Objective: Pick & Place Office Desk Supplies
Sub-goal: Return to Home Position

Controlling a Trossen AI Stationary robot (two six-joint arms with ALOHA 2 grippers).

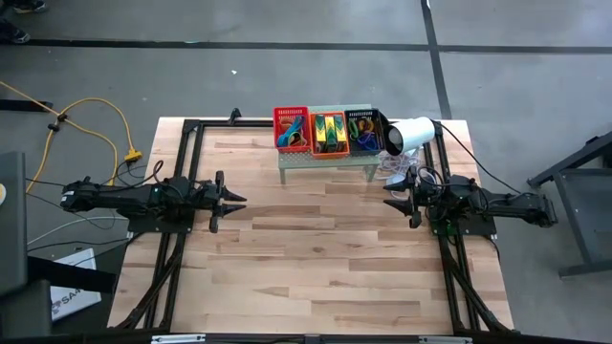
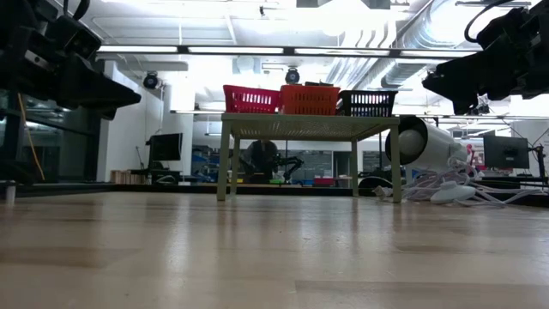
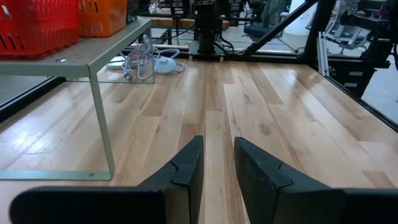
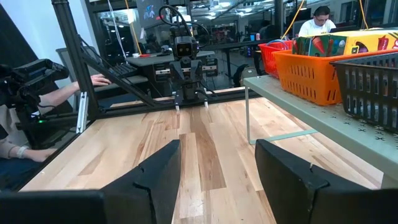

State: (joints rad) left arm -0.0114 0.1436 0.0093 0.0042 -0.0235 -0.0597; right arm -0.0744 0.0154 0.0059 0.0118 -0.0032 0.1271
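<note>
The left tool (image 1: 232, 201) hangs above the wooden worktop (image 1: 316, 268) near its left edge and points toward the middle. Its 2 fingers (image 3: 186, 174) are parted by a narrow gap and hold nothing. Toward the far edge stands a pale-green perforated shelf (image 1: 325, 161) carrying 3 bins side by side in a row. A red bin (image 1: 291, 110) holds blue and orange pieces (image 1: 292, 134), an orange bin (image 1: 328, 114) holds yellow-and-green crayon boxes (image 1: 330, 134), and a black bin (image 1: 363, 112) holds coloured loops (image 1: 363, 136). Just right of the shelf a white cylindrical lamp (image 1: 413, 134) lies on its side, with white cable (image 1: 394, 170) bunched by the shelf's right leg. The right tool (image 1: 390, 196) hangs near the right edge facing the left one, with its fingers (image 4: 155, 180) spread wider and empty.
</note>
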